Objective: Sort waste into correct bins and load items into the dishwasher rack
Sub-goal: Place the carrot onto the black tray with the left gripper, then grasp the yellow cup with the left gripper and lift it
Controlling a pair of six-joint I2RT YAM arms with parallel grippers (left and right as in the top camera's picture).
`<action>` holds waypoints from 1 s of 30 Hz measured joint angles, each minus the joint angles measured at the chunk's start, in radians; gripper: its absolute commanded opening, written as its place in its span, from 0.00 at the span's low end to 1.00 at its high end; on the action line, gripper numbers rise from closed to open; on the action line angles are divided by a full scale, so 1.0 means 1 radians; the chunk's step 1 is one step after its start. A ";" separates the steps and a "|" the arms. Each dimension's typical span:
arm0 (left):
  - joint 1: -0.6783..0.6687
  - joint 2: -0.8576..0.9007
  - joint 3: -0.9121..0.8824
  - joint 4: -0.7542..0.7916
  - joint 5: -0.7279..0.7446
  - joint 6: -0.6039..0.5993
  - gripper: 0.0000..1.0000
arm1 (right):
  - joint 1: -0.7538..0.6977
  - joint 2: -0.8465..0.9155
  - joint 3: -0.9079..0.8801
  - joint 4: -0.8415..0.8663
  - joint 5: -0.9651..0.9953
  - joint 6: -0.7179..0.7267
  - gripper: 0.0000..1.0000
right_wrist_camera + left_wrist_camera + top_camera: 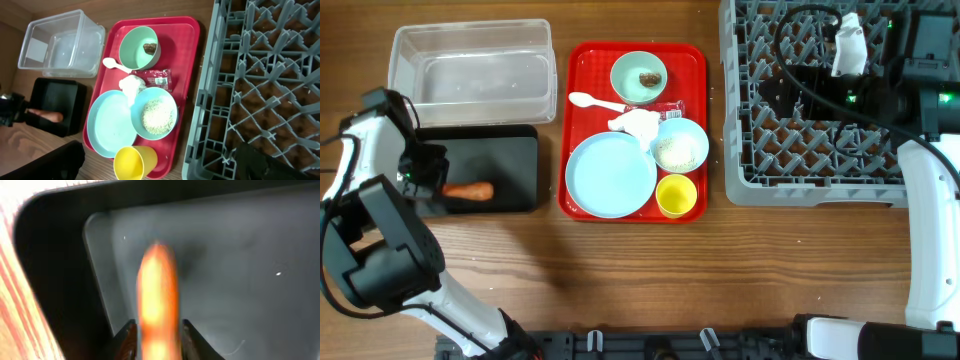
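1. The left claw (159, 341) is opening around the carrot (472, 190), which lies level over the black tray (512, 158). Whether it touches the floor is unclear.
2. The right claw (160, 155) hangs by the rack (810, 190), fingers wide apart and holding nothing.
3. The tub (470, 30) sits on the tabletop (620, 280), just beside the black tray.
4. The red tray (588, 70) carries the mint bowl (628, 70) with the lump (648, 78), spoon (588, 100), napkin (636, 123), wrapper (670, 107), blue bowl (698, 135) of rice (678, 151), plate (608, 177) and cup (676, 195).
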 measured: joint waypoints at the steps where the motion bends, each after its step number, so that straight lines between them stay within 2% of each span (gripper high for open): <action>1: -0.002 0.000 -0.011 0.006 0.008 -0.005 0.42 | 0.000 0.000 0.000 0.000 0.000 0.000 1.00; 2: -0.002 0.000 -0.014 0.007 0.010 -0.007 0.34 | 0.000 0.000 0.000 -0.001 0.000 0.004 1.00; 4: -0.002 0.000 -0.015 0.003 0.018 -0.008 0.31 | 0.000 0.000 0.000 0.000 0.000 0.012 1.00; 6: -0.002 -0.005 -0.014 -0.008 0.051 0.021 0.42 | 0.000 0.000 0.000 0.000 0.000 0.017 1.00; 7: -0.002 -0.014 0.008 -0.026 0.078 0.079 0.46 | 0.000 0.000 0.000 0.000 0.000 0.019 1.00; 8: -0.004 -0.030 0.034 -0.038 0.090 0.117 0.56 | 0.000 0.000 0.000 0.000 0.000 0.019 1.00; 11: -0.028 -0.167 0.177 -0.094 0.131 0.297 0.61 | 0.000 0.000 0.000 0.000 0.000 0.023 1.00; 13: -0.091 -0.299 0.234 -0.101 0.218 0.450 0.97 | 0.000 0.000 0.000 0.001 0.000 0.023 1.00; 14: -0.117 -0.335 0.241 -0.102 0.248 0.496 0.99 | 0.000 0.000 0.000 0.000 0.000 0.023 1.00; 18: -0.488 -0.449 0.242 -0.064 0.365 0.711 1.00 | 0.000 0.000 0.000 0.011 0.000 0.023 1.00; 22: -0.797 -0.346 0.243 -0.024 0.321 0.764 0.99 | 0.000 0.000 0.000 0.016 0.001 0.023 1.00; 26: -0.972 -0.161 0.242 -0.023 0.282 0.772 0.94 | 0.000 0.000 0.000 0.008 0.001 0.023 1.00; 30: -1.070 -0.040 0.242 -0.047 0.253 0.779 0.86 | 0.000 0.000 0.000 -0.003 0.015 0.023 1.00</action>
